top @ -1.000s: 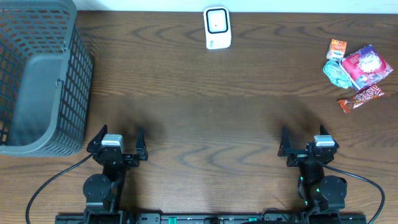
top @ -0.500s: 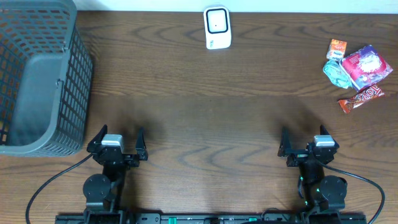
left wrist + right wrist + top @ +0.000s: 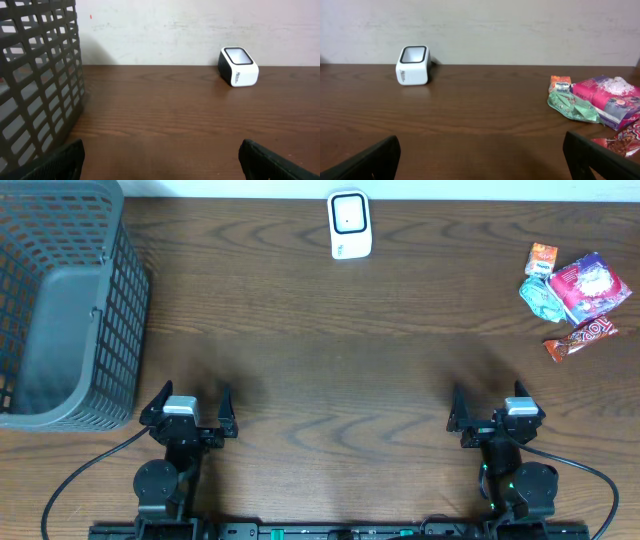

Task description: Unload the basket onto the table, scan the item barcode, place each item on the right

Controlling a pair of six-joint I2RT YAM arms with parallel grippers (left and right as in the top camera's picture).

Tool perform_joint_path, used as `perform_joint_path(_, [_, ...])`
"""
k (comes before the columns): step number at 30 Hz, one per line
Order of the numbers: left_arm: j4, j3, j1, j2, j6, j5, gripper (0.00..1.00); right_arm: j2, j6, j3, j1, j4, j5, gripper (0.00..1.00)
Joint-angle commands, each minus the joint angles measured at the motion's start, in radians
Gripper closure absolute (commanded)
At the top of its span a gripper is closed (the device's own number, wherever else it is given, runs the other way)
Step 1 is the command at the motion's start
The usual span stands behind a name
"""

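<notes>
1 scanner (image 3: 350, 224), 1 basket (image 3: 127, 330), 4 snack packets (image 3: 588, 285); left gripper (image 3: 195, 393), right gripper (image 3: 488, 392) wide-open

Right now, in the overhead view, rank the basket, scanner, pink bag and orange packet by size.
1. basket, largest by far
2. pink bag and scanner: these look about alike, so I won't rank them
3. orange packet, smallest

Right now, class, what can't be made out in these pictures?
Barcodes on the snack packets: too small, overhead and right wrist views.
Red wrapper: cut off by the right wrist frame's edge.
Basket: cropped by the overhead frame's left edge.
Scanner lettering: too small, left wrist view.
</notes>
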State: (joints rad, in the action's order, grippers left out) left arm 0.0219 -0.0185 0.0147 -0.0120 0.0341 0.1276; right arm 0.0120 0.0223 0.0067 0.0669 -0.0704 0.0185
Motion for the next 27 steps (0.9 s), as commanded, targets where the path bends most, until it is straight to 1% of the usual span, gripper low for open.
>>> perform_joint_path(1, [0.038,0.014,-0.005,0.008,0.014,0.010,0.02,-0.006,0.014,-0.001,-0.003,-0.005,-0.002,0.01])
perform_joint_path(15, [0.038,0.014,-0.005,0.008,0.014,0.010,0.02,-0.007,0.013,-0.001,-0.003,-0.005,0.008,0.01])
perform_joint_path(27, [0.038,0.014,-0.005,0.008,0.014,0.010,0.02,-0.007,-0.076,-0.001,-0.004,-0.007,0.010,0.01])
